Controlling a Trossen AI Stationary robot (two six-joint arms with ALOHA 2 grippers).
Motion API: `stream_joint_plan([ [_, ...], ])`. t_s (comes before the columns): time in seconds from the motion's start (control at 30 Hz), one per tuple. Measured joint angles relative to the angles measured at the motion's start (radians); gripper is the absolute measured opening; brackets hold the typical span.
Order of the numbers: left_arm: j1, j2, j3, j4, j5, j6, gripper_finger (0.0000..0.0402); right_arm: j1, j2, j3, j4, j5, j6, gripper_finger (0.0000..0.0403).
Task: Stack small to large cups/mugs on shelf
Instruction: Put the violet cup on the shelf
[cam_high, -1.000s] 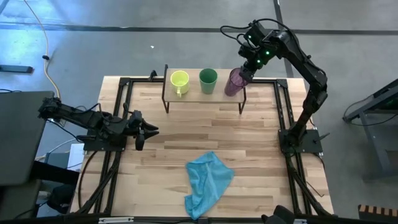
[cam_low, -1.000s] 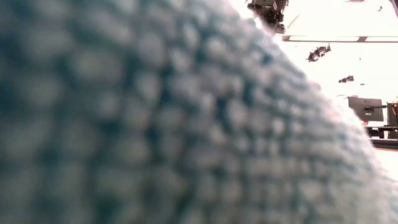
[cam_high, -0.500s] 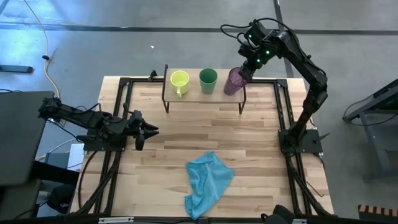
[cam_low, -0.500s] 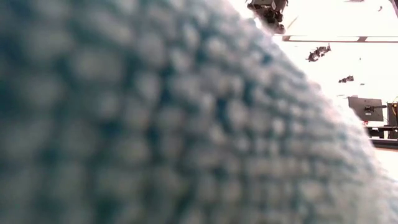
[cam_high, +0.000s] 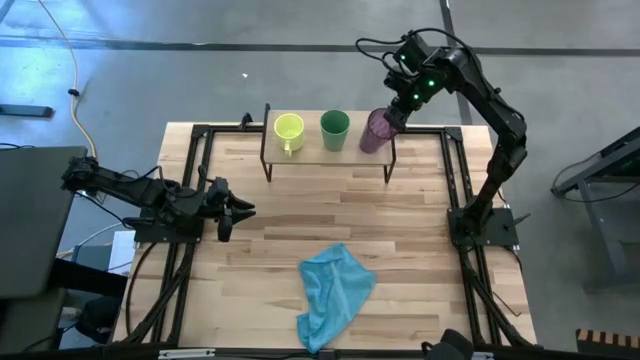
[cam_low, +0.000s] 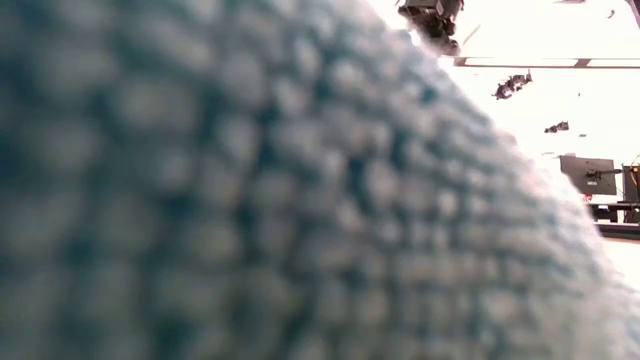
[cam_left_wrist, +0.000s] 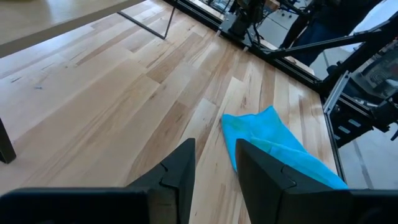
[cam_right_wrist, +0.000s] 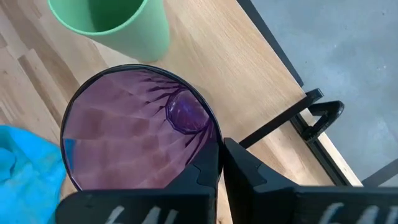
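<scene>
On the shelf (cam_high: 310, 152) at the table's far side stand a yellow-green mug (cam_high: 288, 129) and a green cup (cam_high: 335, 129). A translucent purple cup (cam_high: 378, 131) is at the shelf's right end, mouth up, with my right gripper (cam_high: 397, 113) shut on it from above. The right wrist view looks down into the purple cup (cam_right_wrist: 137, 130), with the green cup (cam_right_wrist: 112, 22) beside it. My left gripper (cam_high: 240, 212) hovers open near the table's left edge, nothing between its fingers (cam_left_wrist: 180, 168). My right gripper (cam_right_wrist: 221, 165) pinches the purple cup's rim (cam_right_wrist: 214, 146) on its right side, one finger inside the mouth and one outside. The fingers come steeply from above. The cup stays mouth up; I cannot tell whether its base rests on the shelf.
A light blue cloth (cam_high: 335, 292) lies crumpled near the table's front edge and fills nearly the whole low view (cam_low: 250, 200). Black frame rails (cam_high: 195, 160) run along the table's left and right sides. Bare planks lie between the shelf and the cloth.
</scene>
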Motion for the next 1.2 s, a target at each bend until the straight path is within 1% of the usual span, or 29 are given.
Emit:
stream_joint_plan([
  [0.1,0.0,0.0,0.0,0.0,0.0,0.0,0.0104,-0.004,0.0,0.0,-0.004,-0.008,0.001,0.0005],
  [0.4,0.0,0.0,0.0,0.0,0.0,0.0,0.0104,-0.004,0.0,0.0,-0.004,-0.012,0.003,0.0039],
  [0.97,0.0,0.0,0.0,0.0,0.0,0.0,0.0104,-0.004,0.0,0.0,0.02,-0.011,0.003,0.0042],
  [1.2,0.0,0.0,0.0,0.0,0.001,0.0,0.0104,-0.004,0.002,0.0,0.016,0.009,0.012,0.0042],
])
